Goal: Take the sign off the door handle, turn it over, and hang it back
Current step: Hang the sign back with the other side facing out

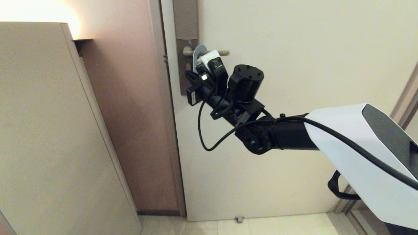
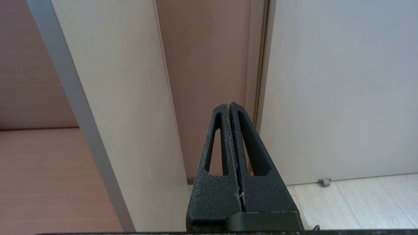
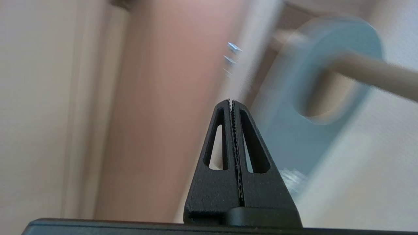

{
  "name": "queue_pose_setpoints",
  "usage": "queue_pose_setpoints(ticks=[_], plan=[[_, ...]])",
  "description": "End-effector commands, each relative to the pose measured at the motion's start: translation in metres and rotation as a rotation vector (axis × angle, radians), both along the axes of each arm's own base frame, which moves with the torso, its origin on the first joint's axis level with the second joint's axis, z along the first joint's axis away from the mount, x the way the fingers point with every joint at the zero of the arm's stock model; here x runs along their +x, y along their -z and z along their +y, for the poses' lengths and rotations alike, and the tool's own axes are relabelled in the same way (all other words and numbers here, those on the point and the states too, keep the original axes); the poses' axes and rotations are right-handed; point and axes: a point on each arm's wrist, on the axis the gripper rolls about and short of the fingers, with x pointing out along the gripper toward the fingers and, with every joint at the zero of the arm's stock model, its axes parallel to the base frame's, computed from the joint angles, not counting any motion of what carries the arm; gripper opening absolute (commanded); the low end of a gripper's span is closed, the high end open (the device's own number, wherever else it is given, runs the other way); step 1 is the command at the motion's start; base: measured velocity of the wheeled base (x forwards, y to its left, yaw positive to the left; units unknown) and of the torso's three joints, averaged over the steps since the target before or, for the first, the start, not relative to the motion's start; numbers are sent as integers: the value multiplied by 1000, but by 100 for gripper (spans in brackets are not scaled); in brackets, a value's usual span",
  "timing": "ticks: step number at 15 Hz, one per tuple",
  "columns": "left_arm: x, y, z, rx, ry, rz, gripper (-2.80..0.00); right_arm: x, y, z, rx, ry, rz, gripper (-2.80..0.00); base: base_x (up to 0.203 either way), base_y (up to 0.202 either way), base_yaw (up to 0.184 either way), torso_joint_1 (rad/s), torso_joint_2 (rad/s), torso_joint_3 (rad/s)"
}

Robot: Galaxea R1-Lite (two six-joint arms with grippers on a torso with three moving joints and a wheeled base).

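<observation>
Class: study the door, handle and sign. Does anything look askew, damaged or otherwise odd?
Nothing stands out. The sign hangs by its hole on the handle, blue side showing, intact. The right gripper, shut and empty, is beside it.

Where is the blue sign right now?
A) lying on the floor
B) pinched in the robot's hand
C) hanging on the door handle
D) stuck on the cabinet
C: the sign hangs with its round hole around the door handle, while the right hand is shut with nothing between its fingers, just beside the sign.
</observation>
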Motion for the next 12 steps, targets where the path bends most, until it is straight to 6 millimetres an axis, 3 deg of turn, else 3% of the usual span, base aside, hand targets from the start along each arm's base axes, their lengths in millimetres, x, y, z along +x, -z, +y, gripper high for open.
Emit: queue_pose_setpoints(ticks=[1,3,7,12], plan=[[0,0,0,0,-1,0,-280,-1,8,8,-6,-14,3,-280,0,0,0,0,0,0],[0,0,0,0,1,0,-280,1,13,9,-8,-13,8,-280,0,0,0,0,0,0],[0,0,0,0,1,0,-280,1,-10,-3,27,5,-27,-280,0,0,0,0,0,0],[0,0,0,0,-1,0,-280,-3,-51,-52,13,70,0,-280,0,0,0,0,0,0]])
